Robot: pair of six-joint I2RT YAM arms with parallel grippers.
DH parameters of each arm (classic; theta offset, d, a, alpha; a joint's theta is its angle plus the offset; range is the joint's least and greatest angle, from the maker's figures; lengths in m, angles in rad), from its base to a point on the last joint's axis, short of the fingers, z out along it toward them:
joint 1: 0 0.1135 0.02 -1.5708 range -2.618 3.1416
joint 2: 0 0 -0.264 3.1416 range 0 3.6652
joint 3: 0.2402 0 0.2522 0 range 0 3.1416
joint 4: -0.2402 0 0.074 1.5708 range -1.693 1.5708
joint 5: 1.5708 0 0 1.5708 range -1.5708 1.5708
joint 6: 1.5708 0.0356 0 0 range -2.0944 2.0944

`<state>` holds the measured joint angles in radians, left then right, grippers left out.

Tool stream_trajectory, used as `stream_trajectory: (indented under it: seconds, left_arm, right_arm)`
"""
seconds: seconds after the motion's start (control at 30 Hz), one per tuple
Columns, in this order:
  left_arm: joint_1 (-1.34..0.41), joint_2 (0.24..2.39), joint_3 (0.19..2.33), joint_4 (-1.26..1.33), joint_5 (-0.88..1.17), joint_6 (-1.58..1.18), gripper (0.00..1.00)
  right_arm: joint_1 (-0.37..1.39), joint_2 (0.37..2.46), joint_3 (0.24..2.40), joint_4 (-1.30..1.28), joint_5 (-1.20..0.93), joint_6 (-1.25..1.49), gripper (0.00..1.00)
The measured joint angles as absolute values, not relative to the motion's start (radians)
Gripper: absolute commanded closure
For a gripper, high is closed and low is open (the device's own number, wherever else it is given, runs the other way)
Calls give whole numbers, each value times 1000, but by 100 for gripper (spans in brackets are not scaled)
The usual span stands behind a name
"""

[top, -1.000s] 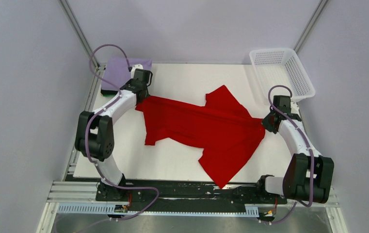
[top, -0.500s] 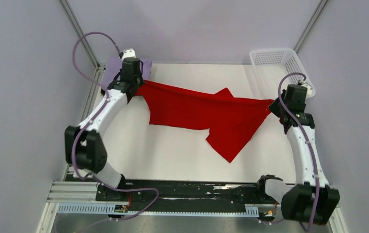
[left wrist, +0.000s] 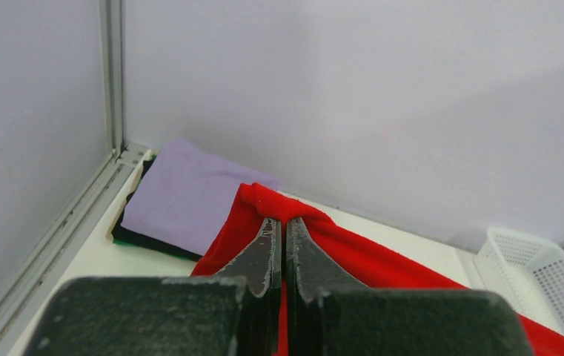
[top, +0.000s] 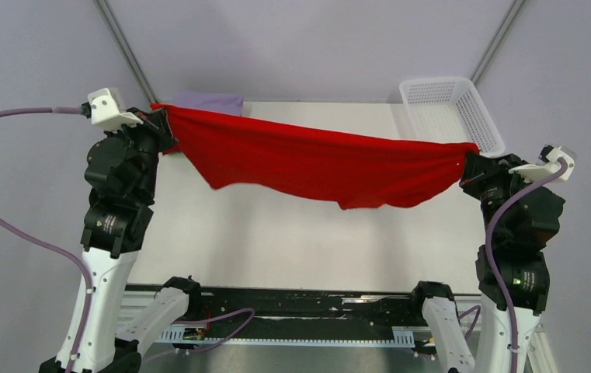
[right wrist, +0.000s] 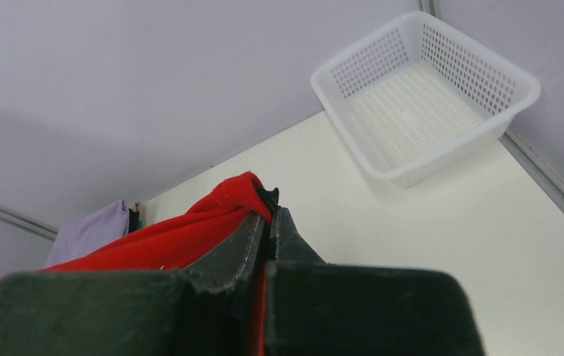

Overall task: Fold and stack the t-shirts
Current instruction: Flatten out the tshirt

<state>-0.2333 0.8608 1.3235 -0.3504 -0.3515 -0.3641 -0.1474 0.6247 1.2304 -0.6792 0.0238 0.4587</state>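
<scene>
Left gripper and right gripper each clamp one end of the red t-shirt, stretched left-to-right.

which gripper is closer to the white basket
Right. The right gripper, pinching one end of the red shirt, sits just by the near corner of the basket. The left gripper holds the other end at the opposite side, beside the folded lavender shirt.

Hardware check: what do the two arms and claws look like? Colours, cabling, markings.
Both alike: left arm and right arm have black blocky joint housings on white lower links, a white camera mount at each wrist and a lavender cable along each. Left claw and right claw: two black tapered fingers, scuffed edges. Small joint labels, unreadable.
</scene>
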Motion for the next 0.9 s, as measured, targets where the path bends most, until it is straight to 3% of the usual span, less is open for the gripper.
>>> stream_trajectory:
  seconds: [0.13,0.23,0.37,0.4,0.43,0.47,0.53,0.67,0.7,0.9]
  left_arm:
    - [-233,887,1323,-403,-367,-369,100]
    - [-233,948,1320,-424,-399,-381,87]
    - [-231,1083,1271,-408,-439,-408,81]
    - [-225,1137,1259,-406,-443,-419,68]
    - [-216,1198,1252,-406,-445,-431,56]
    - [-205,1266,1250,-403,-444,-439,31]
    - [-165,1441,1259,-406,-421,-469,7]
    - [-89,1756,1383,-477,-363,-512,0]
    - [-78,1795,1406,-495,-346,-519,0]
    - [-65,1696,1389,-492,-273,-538,0]
  right_arm:
    - [-147,654,1230,-728,26,454,100]
    - [-147,715,1213,-727,31,454,100]
    - [-147,871,1139,-671,32,459,94]
    - [-147,927,1116,-651,33,462,91]
    - [-147,980,1100,-637,33,462,83]
    - [-147,1048,1089,-622,32,462,69]
    - [-147,1178,1082,-603,39,467,41]
    - [-150,1338,1087,-584,78,480,4]
    - [-151,1342,1088,-584,85,483,1]
    - [-153,1231,1076,-542,107,520,0]
